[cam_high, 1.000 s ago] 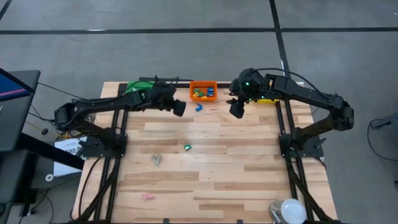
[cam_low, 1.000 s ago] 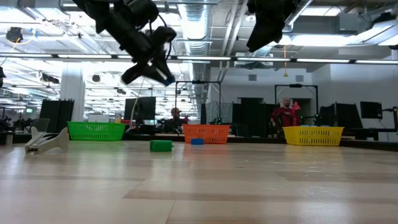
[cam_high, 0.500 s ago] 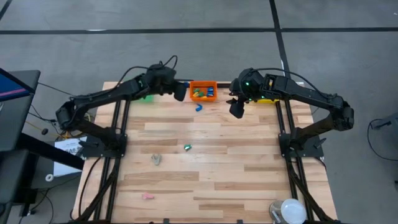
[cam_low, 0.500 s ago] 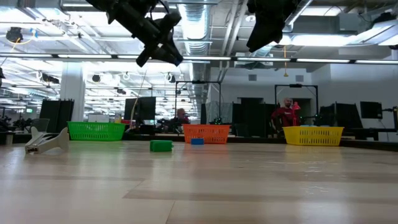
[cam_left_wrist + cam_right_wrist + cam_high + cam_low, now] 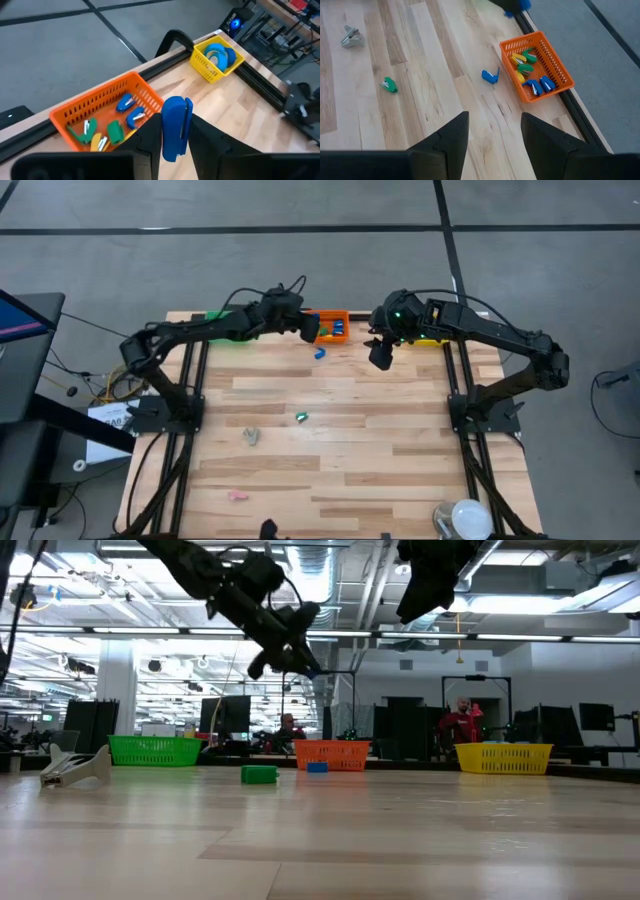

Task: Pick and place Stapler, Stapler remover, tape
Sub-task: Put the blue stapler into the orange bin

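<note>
The left gripper (image 5: pixel 175 131) is holding a blue stapler (image 5: pixel 174 127) tight between its fingers, high up in the air just beside the orange bin (image 5: pixel 106 102) — probably so it can drop it in with the other staplers (image 5: pixel 131 111) lying there. The tape (image 5: pixel 218 54) is sitting in the yellow bin (image 5: pixel 214 62), near the right arm. One more blue stapler (image 5: pixel 490 76) and a green one (image 5: pixel 388 84) are waiting on the table (image 5: pixel 400 450). The right gripper (image 5: pixel 494 131) is hanging above the table with its fingers apart, holding nothing — it looks like it is waiting its turn.
</note>
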Controlling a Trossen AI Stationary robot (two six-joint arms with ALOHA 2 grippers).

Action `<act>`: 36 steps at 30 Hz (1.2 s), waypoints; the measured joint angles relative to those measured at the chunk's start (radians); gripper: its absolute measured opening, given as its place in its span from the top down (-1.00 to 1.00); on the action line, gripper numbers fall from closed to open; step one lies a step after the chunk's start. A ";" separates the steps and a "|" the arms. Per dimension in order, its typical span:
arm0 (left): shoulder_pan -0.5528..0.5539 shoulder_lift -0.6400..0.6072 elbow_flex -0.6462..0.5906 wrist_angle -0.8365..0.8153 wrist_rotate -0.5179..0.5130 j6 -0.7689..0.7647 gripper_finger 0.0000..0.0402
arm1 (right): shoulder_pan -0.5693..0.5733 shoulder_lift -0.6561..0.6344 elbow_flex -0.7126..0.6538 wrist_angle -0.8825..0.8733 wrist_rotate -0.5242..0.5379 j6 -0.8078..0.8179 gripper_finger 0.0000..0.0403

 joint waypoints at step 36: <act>0.103 0.219 -0.001 0.183 0.014 0.027 0.61 | -0.002 0.000 0.000 0.000 0.002 -0.012 0.14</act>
